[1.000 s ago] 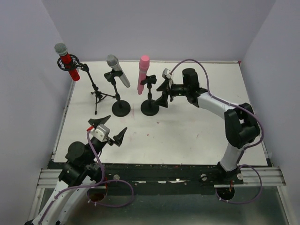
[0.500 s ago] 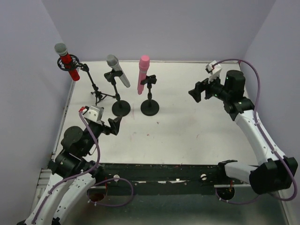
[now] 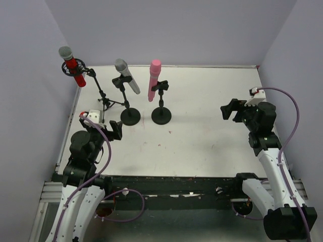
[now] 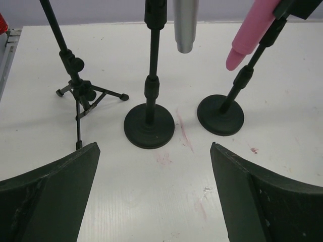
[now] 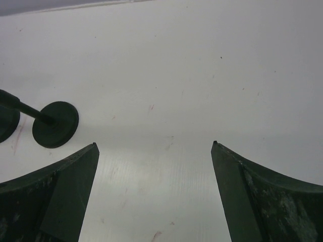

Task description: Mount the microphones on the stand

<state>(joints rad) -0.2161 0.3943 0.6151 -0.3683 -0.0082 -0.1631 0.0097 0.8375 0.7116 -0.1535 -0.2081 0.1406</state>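
The glittery red microphone (image 3: pixel 74 70) sits in the ring clip of the tripod stand (image 3: pixel 105 101) at the back left. The silver-grey microphone (image 3: pixel 127 76) hangs tilted in the clip of a round-base stand (image 3: pixel 130 116). The pink microphone (image 3: pixel 153 80) sits in the clip of a second round-base stand (image 3: pixel 161 116). My left gripper (image 3: pixel 101 123) is open and empty in front of the stands; its view shows the silver-grey microphone (image 4: pixel 184 25), the pink microphone (image 4: pixel 252 35) and the tripod (image 4: pixel 81 93). My right gripper (image 3: pixel 231 112) is open and empty, far right of the stands.
White tabletop (image 3: pixel 202 136) with faint red marks, enclosed by grey walls on three sides. In the right wrist view the pink microphone's stand base (image 5: pixel 55 124) lies at the far left, bare table ahead of the open gripper (image 5: pixel 154 143).
My right arm has drawn back from the pink microphone's stand to the right side of the table. My left arm has moved a little toward the back left and turned toward the stands. The microphones have not moved.
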